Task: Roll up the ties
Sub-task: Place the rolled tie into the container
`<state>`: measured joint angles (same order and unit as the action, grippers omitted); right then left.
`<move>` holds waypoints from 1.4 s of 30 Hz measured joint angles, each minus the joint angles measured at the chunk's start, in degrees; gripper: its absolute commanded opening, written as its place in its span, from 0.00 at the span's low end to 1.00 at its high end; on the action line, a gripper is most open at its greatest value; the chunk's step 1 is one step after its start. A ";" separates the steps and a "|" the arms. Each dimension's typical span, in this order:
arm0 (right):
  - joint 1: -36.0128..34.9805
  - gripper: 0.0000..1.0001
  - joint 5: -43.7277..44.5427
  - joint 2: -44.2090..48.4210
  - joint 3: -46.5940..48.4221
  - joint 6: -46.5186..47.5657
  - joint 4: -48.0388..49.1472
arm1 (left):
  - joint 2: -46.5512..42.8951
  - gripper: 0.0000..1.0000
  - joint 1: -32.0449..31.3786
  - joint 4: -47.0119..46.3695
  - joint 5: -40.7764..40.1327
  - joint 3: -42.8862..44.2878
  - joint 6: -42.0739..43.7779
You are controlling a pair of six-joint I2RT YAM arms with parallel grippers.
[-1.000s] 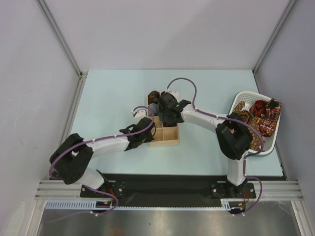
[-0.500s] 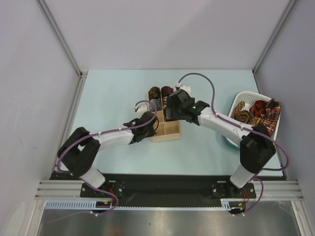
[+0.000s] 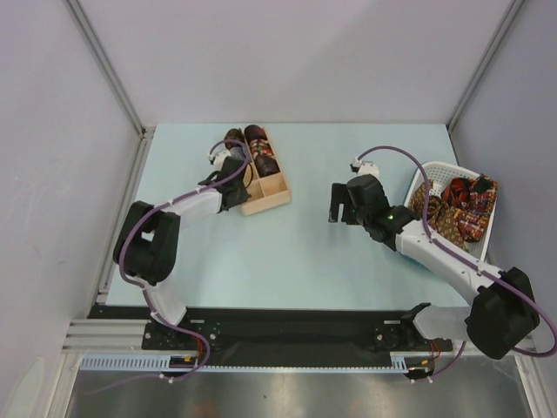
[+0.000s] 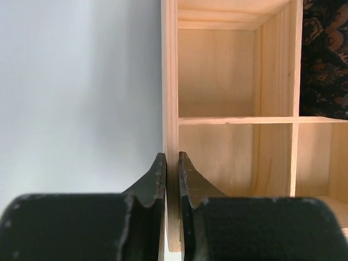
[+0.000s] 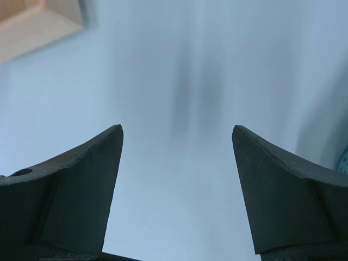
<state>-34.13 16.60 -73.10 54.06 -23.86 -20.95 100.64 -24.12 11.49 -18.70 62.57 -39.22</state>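
A wooden compartment box (image 3: pixel 273 188) lies at the back left of the table, with dark rolled ties (image 3: pixel 258 144) in its far compartments. My left gripper (image 3: pixel 241 195) is shut on the box's left wall (image 4: pixel 171 136), one finger on each side near its near end. The left wrist view shows bare compartments and a dark patterned tie (image 4: pixel 326 60) at the top right. Over the bare table, my right gripper (image 3: pixel 334 207) is open with nothing between its fingers (image 5: pixel 176 130). Loose red, gold and brown ties (image 3: pixel 454 209) fill the white basket (image 3: pixel 435 167).
The basket stands at the right edge of the table, just beyond my right forearm. A corner of the box (image 5: pixel 32 22) shows at the top left of the right wrist view. White walls close the table at the back and on both sides.
The left gripper has pulled the box from the table's middle to the back left. The right gripper has left the box, opened wider and drawn back to the right, toward the basket.
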 measured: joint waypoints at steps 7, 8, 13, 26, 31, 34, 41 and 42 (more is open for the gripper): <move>0.98 0.88 -2.97 2.40 -7.30 2.16 5.14 | 2.47 0.44 3.69 -0.66 0.42 6.21 4.52; 1.01 0.89 -3.43 2.40 -8.24 2.49 5.95 | 2.21 0.45 3.67 -1.14 0.74 6.23 4.79; 1.05 0.97 -5.75 5.51 -13.90 4.22 11.21 | -2.91 0.65 3.69 -2.08 4.24 3.48 6.32; 1.33 1.00 -6.91 20.37 -33.68 4.37 31.32 | -39.36 1.00 3.63 -13.18 14.86 -27.91 8.41; 1.38 1.00 -3.23 22.80 -35.43 3.72 36.20 | -51.87 1.00 3.63 -16.48 14.49 -40.37 11.50; 1.38 1.00 -0.42 23.30 -37.09 3.28 40.15 | -61.72 1.00 3.63 -19.93 14.29 -47.74 14.23; 1.42 0.99 0.31 21.11 -37.59 3.23 41.86 | -72.87 1.00 3.63 -23.91 12.50 -54.12 17.29; 1.42 0.99 0.31 20.63 -37.46 3.19 41.83 | -72.98 1.00 3.63 -24.28 12.33 -54.12 17.40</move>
<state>-32.71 16.91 -52.47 16.60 -20.67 20.88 27.66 -20.49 -12.80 -6.37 8.45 -21.82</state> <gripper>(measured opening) 0.994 0.996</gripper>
